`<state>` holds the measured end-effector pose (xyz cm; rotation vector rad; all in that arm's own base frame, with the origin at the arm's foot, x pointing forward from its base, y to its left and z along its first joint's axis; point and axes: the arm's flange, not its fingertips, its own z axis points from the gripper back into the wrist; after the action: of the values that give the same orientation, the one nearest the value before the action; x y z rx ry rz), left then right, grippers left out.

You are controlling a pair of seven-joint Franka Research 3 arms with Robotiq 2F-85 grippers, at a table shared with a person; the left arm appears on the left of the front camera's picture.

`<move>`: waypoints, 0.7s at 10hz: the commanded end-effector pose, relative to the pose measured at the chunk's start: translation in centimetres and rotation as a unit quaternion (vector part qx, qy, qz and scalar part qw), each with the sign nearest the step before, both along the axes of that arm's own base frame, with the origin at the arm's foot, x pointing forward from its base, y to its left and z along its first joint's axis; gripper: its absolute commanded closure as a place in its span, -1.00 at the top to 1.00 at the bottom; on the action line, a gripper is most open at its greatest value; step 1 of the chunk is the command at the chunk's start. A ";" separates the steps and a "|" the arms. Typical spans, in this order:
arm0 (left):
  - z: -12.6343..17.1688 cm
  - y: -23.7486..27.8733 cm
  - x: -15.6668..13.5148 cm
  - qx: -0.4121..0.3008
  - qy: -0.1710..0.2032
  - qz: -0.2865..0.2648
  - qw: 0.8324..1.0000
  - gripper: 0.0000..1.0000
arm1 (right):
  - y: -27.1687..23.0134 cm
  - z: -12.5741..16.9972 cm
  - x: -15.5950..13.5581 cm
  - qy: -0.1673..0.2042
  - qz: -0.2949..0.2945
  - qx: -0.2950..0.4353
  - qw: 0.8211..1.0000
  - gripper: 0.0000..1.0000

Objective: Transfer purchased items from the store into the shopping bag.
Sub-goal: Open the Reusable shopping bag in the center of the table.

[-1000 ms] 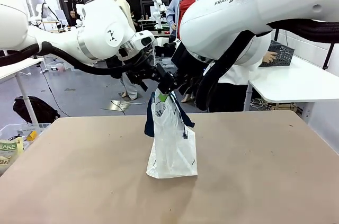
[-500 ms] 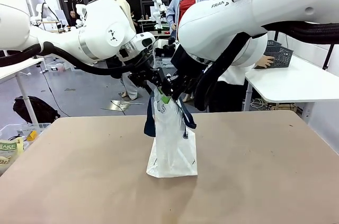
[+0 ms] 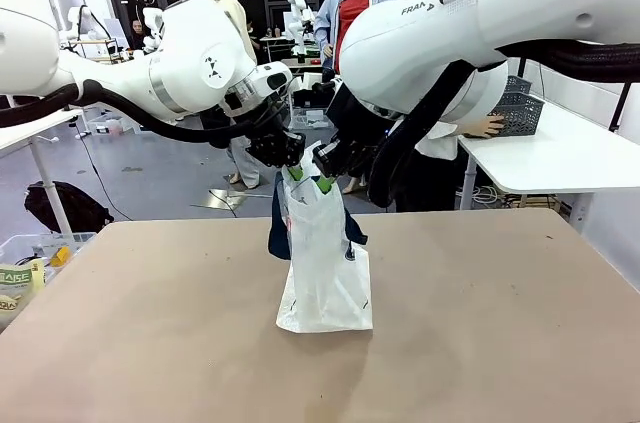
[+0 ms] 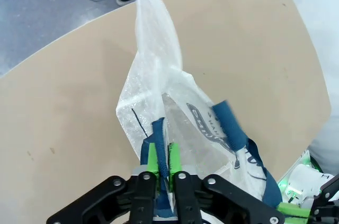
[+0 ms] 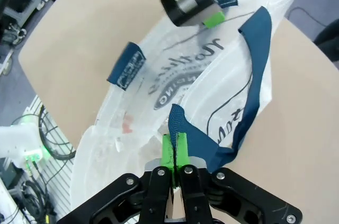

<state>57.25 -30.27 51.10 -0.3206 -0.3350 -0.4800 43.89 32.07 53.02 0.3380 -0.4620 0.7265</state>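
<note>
Left fingers [image 4: 152, 155], right fingers [image 5: 167, 152], each pinching one strap [image 4: 159, 128], one shopping bag [image 3: 325, 273]

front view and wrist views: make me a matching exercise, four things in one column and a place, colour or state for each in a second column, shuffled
Column one
1. shopping bag
2. strap handles
3. left gripper
4. lattice basket

Column two
a. navy blue
b. on the white side table
c. upright on the brown table
d. shut on the bag's top edge

Pairs: 1-c, 2-a, 3-d, 4-b
</note>
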 end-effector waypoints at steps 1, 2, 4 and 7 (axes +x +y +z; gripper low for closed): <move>0.7 1.0 0.2 0.000 -0.002 0.007 1.000 -1.00 | -0.4 -0.2 -0.8 -0.002 -0.036 -0.038 0.999 -1.00; 1.1 1.8 0.0 -0.002 -0.012 0.020 1.000 -1.00 | -0.8 -0.1 -0.8 -0.009 -0.059 -0.054 0.997 -1.00; 2.0 4.6 -1.0 -0.007 -0.047 0.052 0.998 -1.00 | -2.4 -0.1 -0.3 -0.029 -0.144 -0.091 0.985 -1.00; 2.3 9.7 -2.2 -0.002 -0.107 0.084 0.991 -1.00 | -4.3 0.2 0.3 -0.022 -0.193 -0.086 0.977 -1.00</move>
<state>56.48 -22.06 54.52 -0.2698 -0.5176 -0.3500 44.84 27.14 53.77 0.0822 -0.5069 0.4327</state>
